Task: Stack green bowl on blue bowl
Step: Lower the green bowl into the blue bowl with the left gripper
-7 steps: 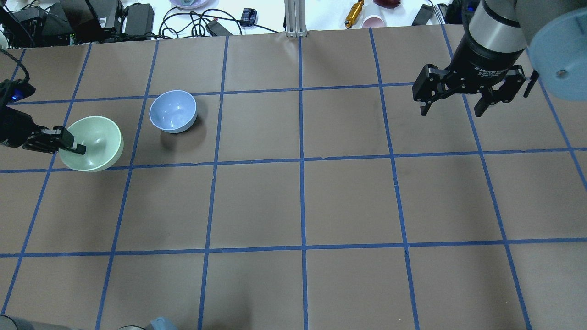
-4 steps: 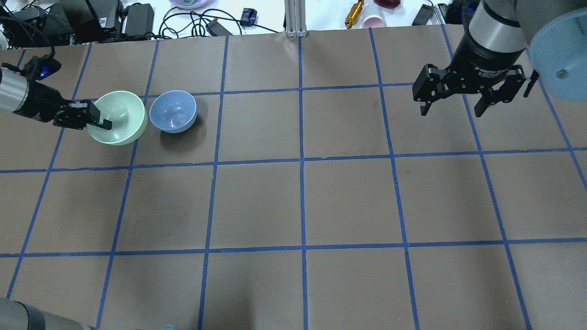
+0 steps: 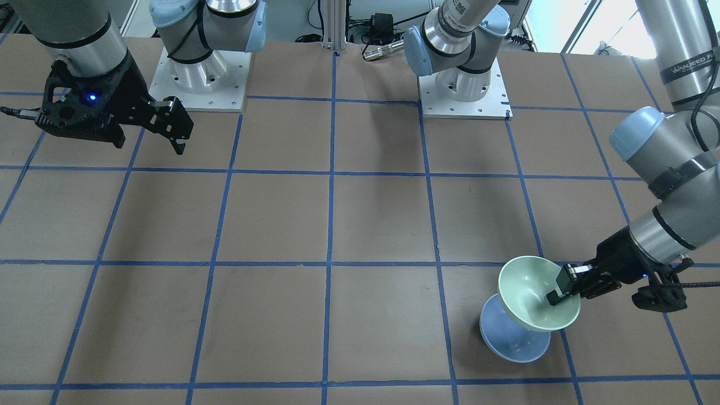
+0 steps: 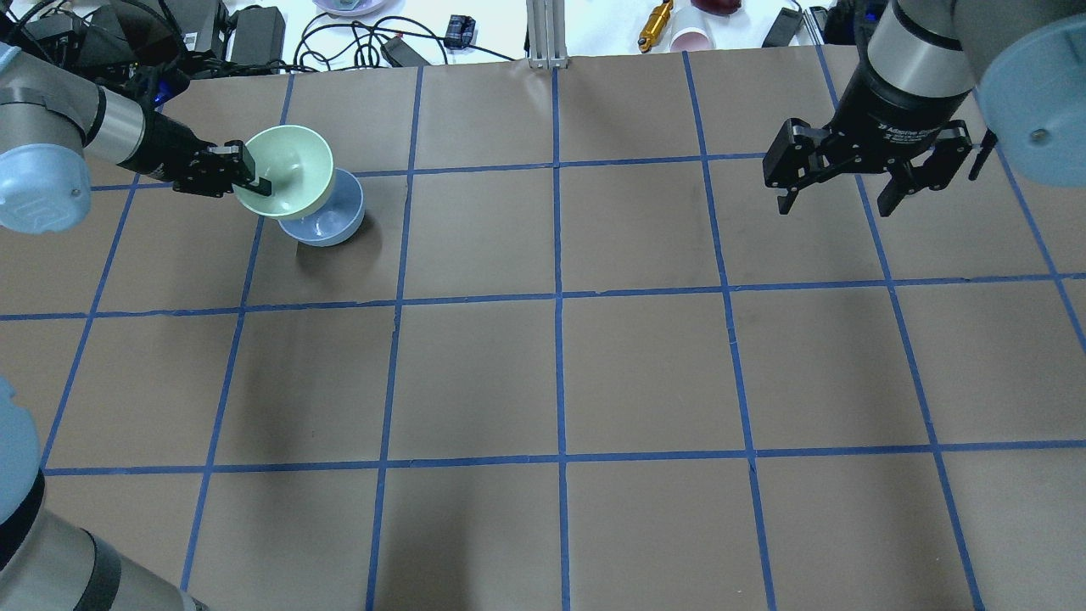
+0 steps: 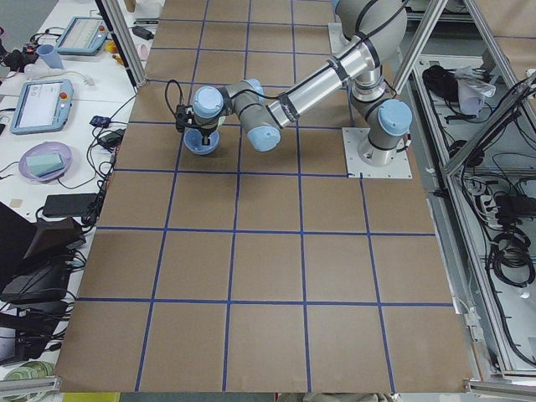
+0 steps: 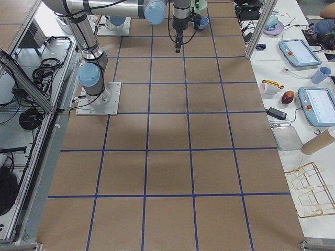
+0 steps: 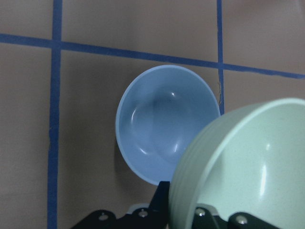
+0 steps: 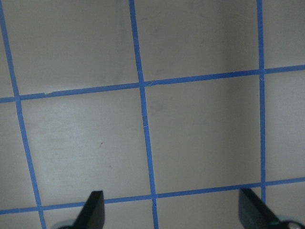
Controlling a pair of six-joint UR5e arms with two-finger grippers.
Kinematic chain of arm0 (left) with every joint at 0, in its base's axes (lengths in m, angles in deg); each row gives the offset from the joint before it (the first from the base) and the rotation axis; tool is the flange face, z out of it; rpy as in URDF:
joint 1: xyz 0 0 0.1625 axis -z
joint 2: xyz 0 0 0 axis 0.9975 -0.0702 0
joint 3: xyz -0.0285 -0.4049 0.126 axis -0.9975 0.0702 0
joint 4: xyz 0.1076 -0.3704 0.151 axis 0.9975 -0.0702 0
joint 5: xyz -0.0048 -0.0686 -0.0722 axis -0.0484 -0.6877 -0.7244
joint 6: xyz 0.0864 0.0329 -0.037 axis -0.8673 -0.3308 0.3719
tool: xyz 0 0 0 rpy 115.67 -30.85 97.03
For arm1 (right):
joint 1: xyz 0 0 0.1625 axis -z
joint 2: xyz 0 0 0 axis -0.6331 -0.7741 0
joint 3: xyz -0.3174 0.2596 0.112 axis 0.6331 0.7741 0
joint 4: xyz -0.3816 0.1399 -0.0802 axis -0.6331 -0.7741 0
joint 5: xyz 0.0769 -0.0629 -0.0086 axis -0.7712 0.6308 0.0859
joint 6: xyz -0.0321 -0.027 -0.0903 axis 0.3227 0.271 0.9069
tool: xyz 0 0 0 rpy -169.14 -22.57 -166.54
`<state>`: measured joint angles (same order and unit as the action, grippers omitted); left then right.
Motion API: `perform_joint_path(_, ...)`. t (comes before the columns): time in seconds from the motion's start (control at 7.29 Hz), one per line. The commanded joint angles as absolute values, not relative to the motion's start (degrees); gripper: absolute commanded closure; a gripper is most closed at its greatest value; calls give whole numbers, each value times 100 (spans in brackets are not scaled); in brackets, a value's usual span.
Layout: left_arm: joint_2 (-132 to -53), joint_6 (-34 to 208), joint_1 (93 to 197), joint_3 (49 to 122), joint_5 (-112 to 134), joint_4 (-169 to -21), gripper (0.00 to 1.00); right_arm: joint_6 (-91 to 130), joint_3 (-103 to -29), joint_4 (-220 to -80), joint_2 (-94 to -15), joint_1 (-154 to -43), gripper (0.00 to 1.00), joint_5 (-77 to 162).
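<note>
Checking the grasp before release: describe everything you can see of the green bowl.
The green bowl is small, round, pale mint, smooth and glossy like glazed ceramic or plastic, with a plain rim and empty inside. The left gripper pinches its rim wall, one finger inside. It is held off the table, mouth up and slightly tilted, partly over the blue bowl, not nested; contact between them cannot be confirmed.

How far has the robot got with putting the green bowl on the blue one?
Done: the small glossy pale-green bowl is off the brown gridded table, pinched at its rim by the left arm's fingers.
In hand: it hangs partly over the small glossy light-blue bowl, off-centre and not yet nested.
Left: centre it, lower it, let go.
The right arm's fingers hang open, far off.
</note>
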<state>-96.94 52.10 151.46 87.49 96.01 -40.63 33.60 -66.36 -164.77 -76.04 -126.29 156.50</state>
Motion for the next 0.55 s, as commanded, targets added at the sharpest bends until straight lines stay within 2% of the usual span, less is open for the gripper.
perform_joint_path(0.0,-10096,5492,15207,8354,9611,-4059,100,3361,-6635,-16477,-7604,-12629,0,15651)
perform_joint_path(0.41,-10228,5466,15216,8327,9637,-4024,100,3361,-6635,-16477,-7604,-12629,0,15651)
